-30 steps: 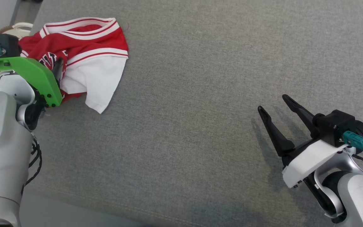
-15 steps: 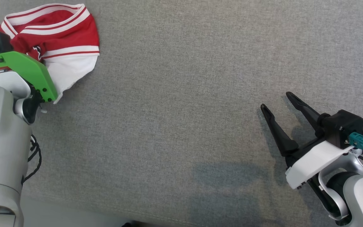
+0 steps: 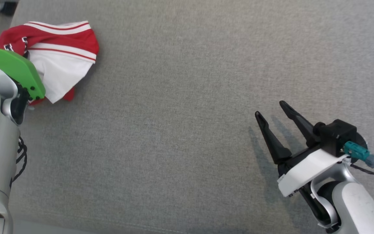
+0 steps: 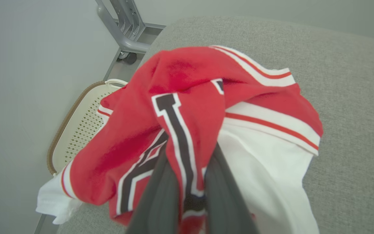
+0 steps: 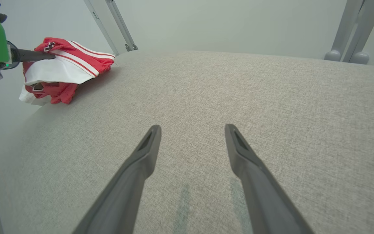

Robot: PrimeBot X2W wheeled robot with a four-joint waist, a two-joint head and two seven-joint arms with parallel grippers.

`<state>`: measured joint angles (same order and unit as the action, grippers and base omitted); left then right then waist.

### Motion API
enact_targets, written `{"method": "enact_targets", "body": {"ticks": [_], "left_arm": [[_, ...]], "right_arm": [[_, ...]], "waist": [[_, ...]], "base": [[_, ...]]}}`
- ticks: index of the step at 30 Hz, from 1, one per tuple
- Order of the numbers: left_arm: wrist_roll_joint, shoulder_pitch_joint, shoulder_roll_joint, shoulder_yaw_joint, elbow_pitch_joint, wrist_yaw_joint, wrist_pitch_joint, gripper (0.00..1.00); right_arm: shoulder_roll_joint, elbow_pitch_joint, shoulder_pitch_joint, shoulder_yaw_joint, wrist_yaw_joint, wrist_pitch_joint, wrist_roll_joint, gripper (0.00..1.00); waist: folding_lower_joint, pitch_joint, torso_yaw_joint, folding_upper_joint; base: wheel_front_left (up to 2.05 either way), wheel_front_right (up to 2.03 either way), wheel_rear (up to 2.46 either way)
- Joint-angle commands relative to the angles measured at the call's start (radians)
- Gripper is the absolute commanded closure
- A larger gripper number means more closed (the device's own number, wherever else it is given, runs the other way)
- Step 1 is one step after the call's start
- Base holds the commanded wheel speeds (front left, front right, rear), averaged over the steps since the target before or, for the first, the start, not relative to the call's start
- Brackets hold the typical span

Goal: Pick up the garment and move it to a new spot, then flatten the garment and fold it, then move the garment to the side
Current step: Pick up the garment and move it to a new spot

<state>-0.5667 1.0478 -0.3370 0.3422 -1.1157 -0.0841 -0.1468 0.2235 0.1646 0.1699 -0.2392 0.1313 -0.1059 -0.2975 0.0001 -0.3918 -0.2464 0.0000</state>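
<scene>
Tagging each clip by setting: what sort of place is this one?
Probably an indoor test room for clothes folding: a broad grey fabric-covered table, a cream perforated basket beside it, a wheeled metal frame against plain walls.

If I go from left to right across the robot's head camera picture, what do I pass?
Red and white jersey → bare grey fabric surface → the open right gripper.

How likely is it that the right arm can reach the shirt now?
Probably not without leaning: nothing blocks the grey surface between, but the right pincer hovers far from the shirt, which the left pincer grips.
</scene>
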Motion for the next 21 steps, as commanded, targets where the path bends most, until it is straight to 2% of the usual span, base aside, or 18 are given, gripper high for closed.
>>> {"method": "enact_targets", "body": {"ticks": [1, 5, 12, 20, 21], "left_arm": [[0.007, 0.022, -0.009, 0.005, 0.009, -0.004, 0.009, 1.0], [0.019, 0.035, -0.011, 0.022, 0.033, -0.008, 0.018, 1.0], [0.027, 0.048, 0.031, 0.056, 0.087, -0.019, 0.006, 1.0], [0.028, 0.056, 0.113, 0.109, 0.191, -0.032, 0.0, 1.0], [0.015, 0.054, 0.142, 0.119, 0.227, -0.037, 0.003, 1.0]], "right_arm": [[-0.01, -0.016, -0.009, -0.003, -0.001, 0.017, -0.01, 0.0], [-0.041, -0.071, -0.028, -0.01, -0.001, 0.068, -0.022, 0.0], [-0.071, -0.128, -0.053, -0.008, -0.001, 0.113, -0.033, 0.0], [-0.095, -0.159, -0.071, 0.003, -0.001, 0.143, -0.037, 0.0], [-0.097, -0.163, -0.075, 0.008, -0.001, 0.146, -0.037, 0.0]], "waist": [[-0.0001, 0.09, 0.05, 0.0], [-0.0001, 0.171, 0.094, 0.0], [-0.0001, 0.271, 0.162, 0.0], [-0.0001, 0.329, 0.262, 0.0], [-0.0001, 0.329, 0.287, 0.0]], "base": [[0.0, 0.0, 0.0], [0.0, 0.0, 0.0], [0.0, 0.0, 0.0], [0.0, 0.0, 0.0], [0.0, 0.0, 0.0]]}}
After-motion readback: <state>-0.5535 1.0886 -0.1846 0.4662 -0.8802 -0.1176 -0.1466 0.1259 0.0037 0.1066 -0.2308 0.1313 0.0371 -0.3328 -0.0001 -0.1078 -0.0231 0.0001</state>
